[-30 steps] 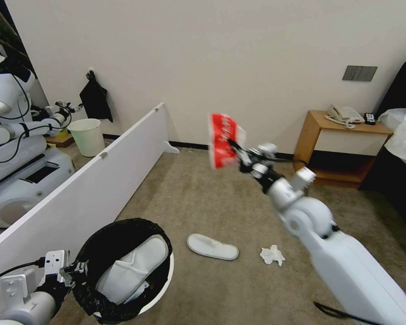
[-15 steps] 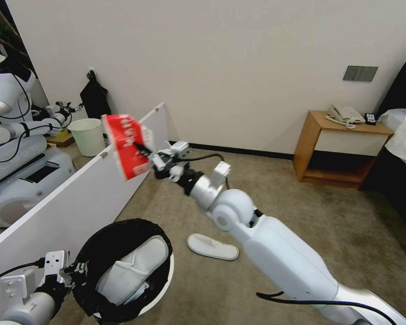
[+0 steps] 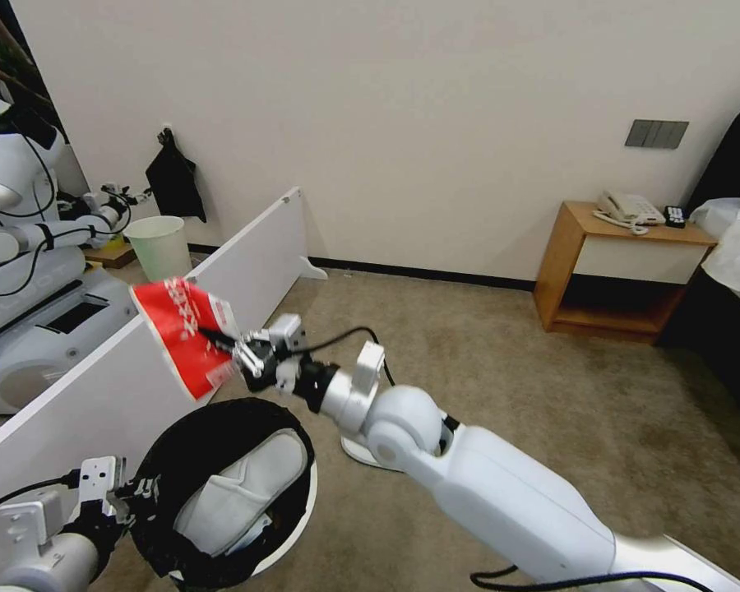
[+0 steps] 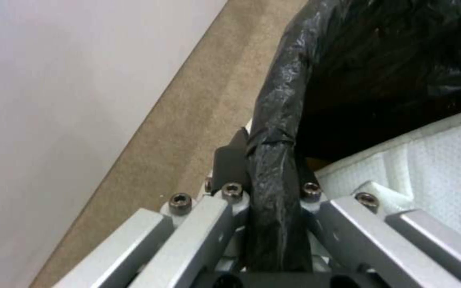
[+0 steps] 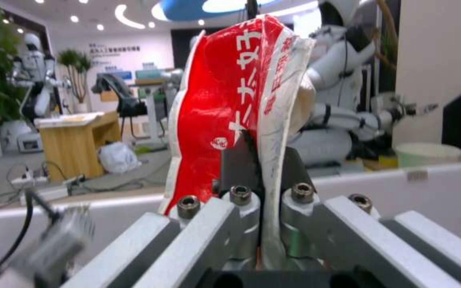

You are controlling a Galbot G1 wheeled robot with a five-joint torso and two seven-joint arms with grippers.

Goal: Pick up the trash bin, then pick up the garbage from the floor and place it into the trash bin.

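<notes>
Holding the red-and-white packet (image 3: 178, 331) by one edge, my right gripper (image 3: 222, 339) keeps its fingers (image 5: 239, 162) clamped on the crumpled foil, so the bulk of the packet stands clear beyond the fingertips. The packet hangs above the far rim of the trash bin (image 3: 292, 538), in front of the white partition board (image 3: 123, 382). Judged from this position, the carry is nearly complete and release remains to be done; the packet is not yet centred over the opening.

My left gripper (image 3: 127, 493) is closed on the bin's rim, pinching the folded black bag (image 4: 273, 168) between its fingers. This grip keeps the bin's mouth presented to the right arm. A white slipper (image 3: 238, 489) already lies inside the bin.

Pose: my right arm reaches across the body toward the left, forearm stretched low and nearly level, wrist pointing at the partition. The left arm stays tucked low at the near left. A second slipper (image 3: 355, 448) lies on the carpet (image 3: 485, 353), partly hidden behind the right elbow.
</notes>
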